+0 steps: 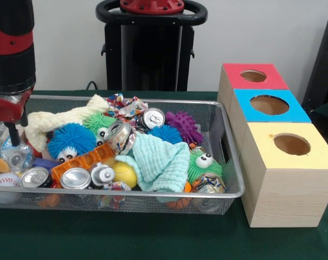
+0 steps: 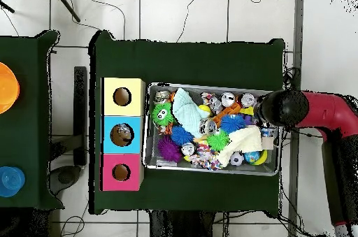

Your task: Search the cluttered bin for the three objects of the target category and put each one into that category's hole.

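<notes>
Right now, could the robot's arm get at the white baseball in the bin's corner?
Probably yes: the arm hangs just above that end of the wire bin, and the white baseball lies on top, uncovered.

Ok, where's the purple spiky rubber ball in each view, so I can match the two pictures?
Front view: the purple spiky rubber ball lies at the back of the wire mesh bin, toward its right end.
Overhead view: the ball sits low in the bin's left end.
Shared landmark: the red-topped wooden box, the box nearest it in both.

You see the arm (image 2: 308, 108) over the bin's (image 2: 210, 170) right end; yellow, blue, red boxes (image 2: 123, 133) touch its left.
</notes>
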{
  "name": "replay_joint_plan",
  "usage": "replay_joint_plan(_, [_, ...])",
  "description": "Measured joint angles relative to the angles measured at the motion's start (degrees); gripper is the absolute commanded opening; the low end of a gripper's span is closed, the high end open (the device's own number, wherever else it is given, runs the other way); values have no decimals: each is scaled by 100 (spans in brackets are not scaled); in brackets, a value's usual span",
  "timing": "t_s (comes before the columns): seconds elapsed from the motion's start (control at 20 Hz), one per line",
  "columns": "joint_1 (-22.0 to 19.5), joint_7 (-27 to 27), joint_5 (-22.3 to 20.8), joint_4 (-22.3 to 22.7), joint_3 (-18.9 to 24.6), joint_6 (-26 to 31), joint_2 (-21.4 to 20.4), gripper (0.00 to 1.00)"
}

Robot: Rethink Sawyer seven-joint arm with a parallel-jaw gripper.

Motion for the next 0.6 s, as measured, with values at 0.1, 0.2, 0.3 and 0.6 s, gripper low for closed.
replay_joint_plan(0.1, [-5,0,-18,-19,-17,0,68,100])
replay_joint_plan(0.2, [-14,0,-41,-22,-24,0,124,100])
replay_joint_plan(0.3, [-35,0,-54,-22,-24,-1,195,100])
replay_joint_plan(0.6, [-89,0,-75,-24,-35,0,331,100])
